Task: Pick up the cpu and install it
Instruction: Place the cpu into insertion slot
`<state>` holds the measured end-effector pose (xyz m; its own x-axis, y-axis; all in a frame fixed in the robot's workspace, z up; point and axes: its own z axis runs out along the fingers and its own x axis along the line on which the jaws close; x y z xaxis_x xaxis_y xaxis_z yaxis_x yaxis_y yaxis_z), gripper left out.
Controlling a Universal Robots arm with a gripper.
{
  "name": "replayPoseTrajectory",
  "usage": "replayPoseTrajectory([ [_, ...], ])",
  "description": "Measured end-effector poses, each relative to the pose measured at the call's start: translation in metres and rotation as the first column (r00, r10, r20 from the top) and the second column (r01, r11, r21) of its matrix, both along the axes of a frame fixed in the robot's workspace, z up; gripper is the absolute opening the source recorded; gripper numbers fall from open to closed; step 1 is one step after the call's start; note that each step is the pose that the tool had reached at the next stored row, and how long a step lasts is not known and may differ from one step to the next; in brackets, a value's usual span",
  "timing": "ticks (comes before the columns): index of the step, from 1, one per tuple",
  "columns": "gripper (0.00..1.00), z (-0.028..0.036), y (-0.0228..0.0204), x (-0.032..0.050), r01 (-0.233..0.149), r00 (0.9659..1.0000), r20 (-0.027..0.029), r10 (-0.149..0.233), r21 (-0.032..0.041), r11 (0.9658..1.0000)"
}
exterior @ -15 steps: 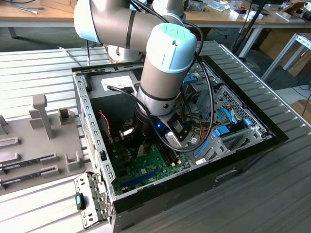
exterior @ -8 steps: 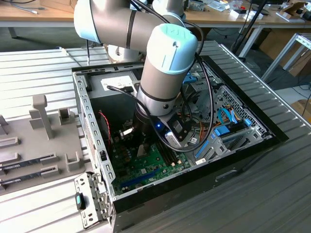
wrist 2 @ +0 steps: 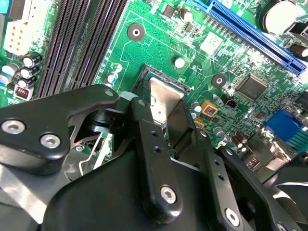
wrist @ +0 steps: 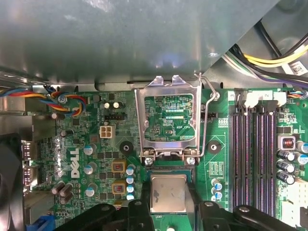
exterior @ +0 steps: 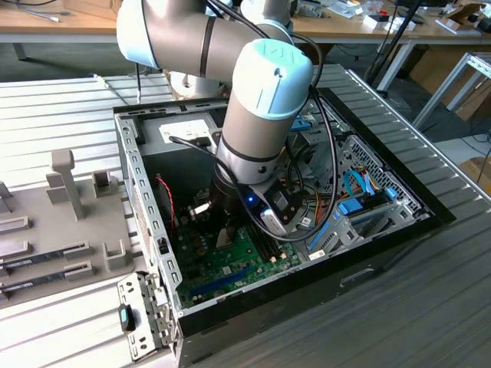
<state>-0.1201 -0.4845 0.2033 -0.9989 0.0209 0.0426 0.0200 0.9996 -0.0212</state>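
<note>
Gripper (wrist: 168, 206) pinches the cpu (wrist: 168, 191) by opposite edges, jaws narrowly parted; probably light, stiff, delicate underneath; edge-holding suits it.

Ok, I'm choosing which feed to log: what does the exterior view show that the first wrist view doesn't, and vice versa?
Exterior view: the arm reaching into the open computer case, and a grey tray on the exterior view's left. First wrist view: the cpu gripped by the claw at the socket, its metal frame flipped open. Both: the green motherboard.
</note>
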Motion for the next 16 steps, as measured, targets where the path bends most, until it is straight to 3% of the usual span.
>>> replayPoseTrajectory([
  [16, 0.38, -0.0002, -0.0001, 0.0, 0.0, 1.0, 0.0, 0.0, 0.0001, 1.0],
])
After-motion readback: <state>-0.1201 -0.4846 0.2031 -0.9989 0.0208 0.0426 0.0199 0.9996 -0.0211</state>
